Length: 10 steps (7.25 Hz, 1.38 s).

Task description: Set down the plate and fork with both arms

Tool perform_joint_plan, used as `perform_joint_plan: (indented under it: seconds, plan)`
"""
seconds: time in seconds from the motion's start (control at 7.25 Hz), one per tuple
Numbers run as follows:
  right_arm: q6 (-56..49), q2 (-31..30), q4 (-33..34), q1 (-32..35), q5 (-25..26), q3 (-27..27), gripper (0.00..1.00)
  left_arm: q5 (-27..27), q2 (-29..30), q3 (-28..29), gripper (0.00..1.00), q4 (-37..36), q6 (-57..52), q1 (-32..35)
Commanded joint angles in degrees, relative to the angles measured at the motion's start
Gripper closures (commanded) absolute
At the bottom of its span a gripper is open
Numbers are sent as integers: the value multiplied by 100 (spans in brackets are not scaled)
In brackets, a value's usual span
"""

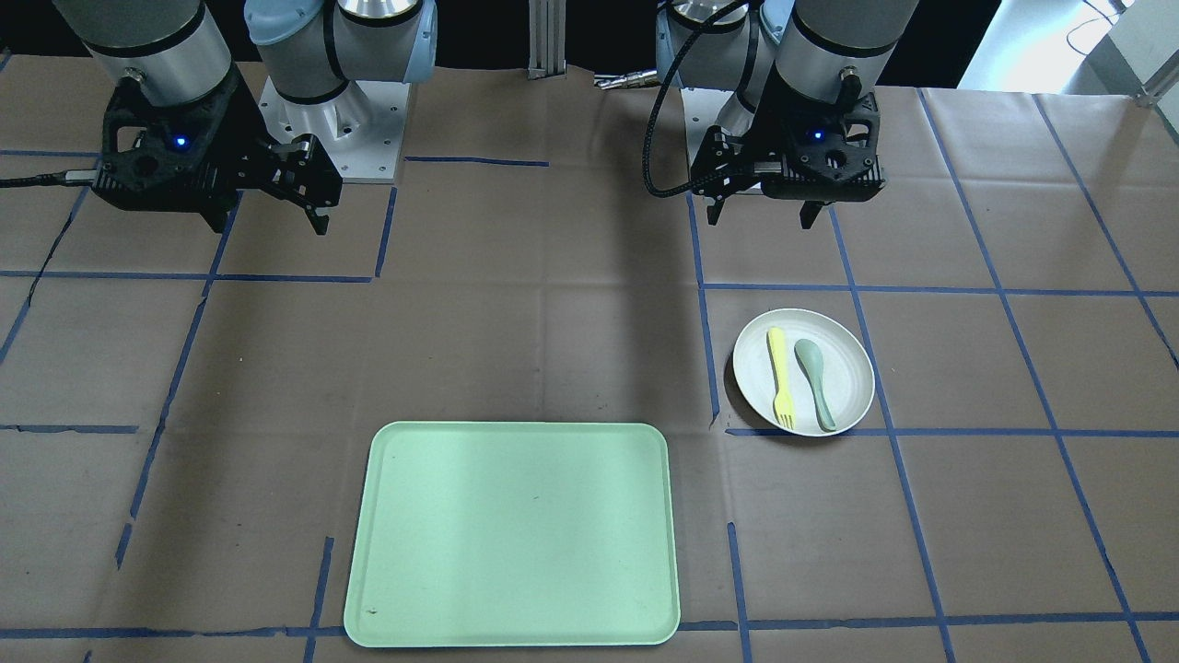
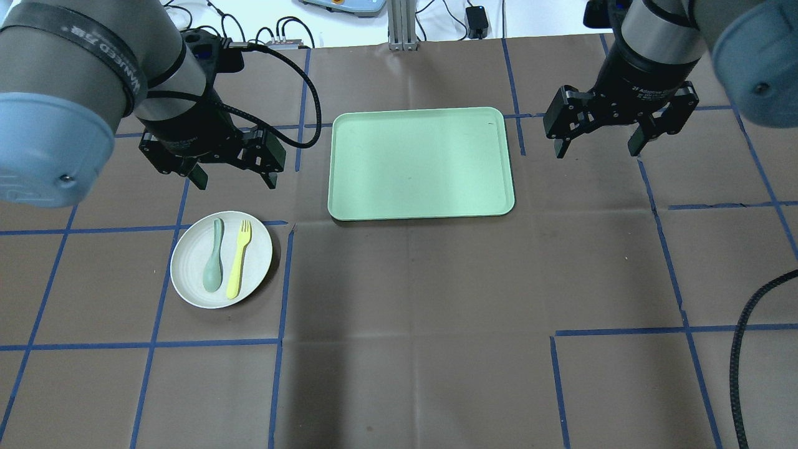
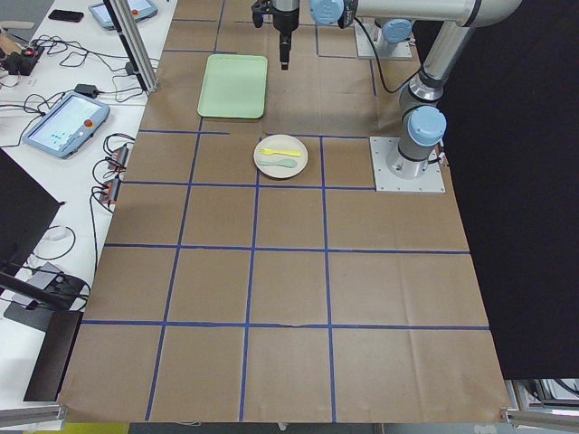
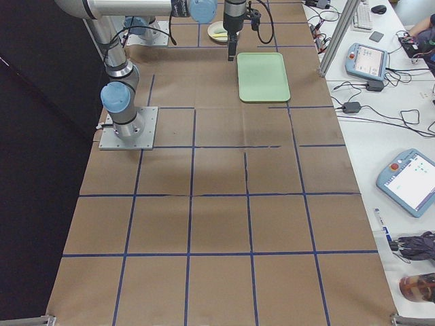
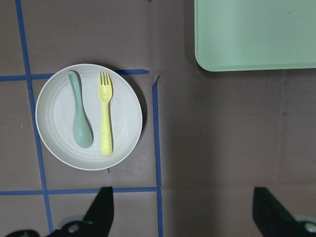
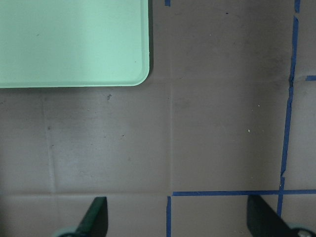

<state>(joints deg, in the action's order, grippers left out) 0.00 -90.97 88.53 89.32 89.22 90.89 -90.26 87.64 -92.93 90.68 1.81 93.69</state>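
Observation:
The off-white plate (image 2: 187, 274) lies on the table at the left, also in the left wrist view, but at the right in the front view (image 1: 846, 368). On it lie the pale-yellow fork (image 2: 237, 259) (image 1: 780, 375) (image 5: 105, 116) and a grey-green spoon (image 2: 214, 255) (image 5: 80, 112), side by side. My left gripper (image 2: 234, 179) (image 1: 761, 219) hangs open and empty above the table, just beyond the plate. My right gripper (image 2: 597, 147) (image 1: 313, 207) is open and empty, to the right of the tray.
A mint-green rectangular tray (image 2: 421, 163) (image 1: 514, 532) lies between the two grippers; its corners show in the wrist views (image 5: 256, 34) (image 6: 74, 39). Blue tape lines cross the brown table cover. Monitors and cables sit past the table's far edge.

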Motion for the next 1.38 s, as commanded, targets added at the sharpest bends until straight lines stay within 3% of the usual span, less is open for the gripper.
perform_joint_plan:
  seconds: [0.0,1.24]
  plan:
    - [0,0,-3,-2,7,8,0,61,34,29,0,55,-5,0]
    - [-17,-9,15,-11,69,26,0,18,26,12,0,-15,-110,0]
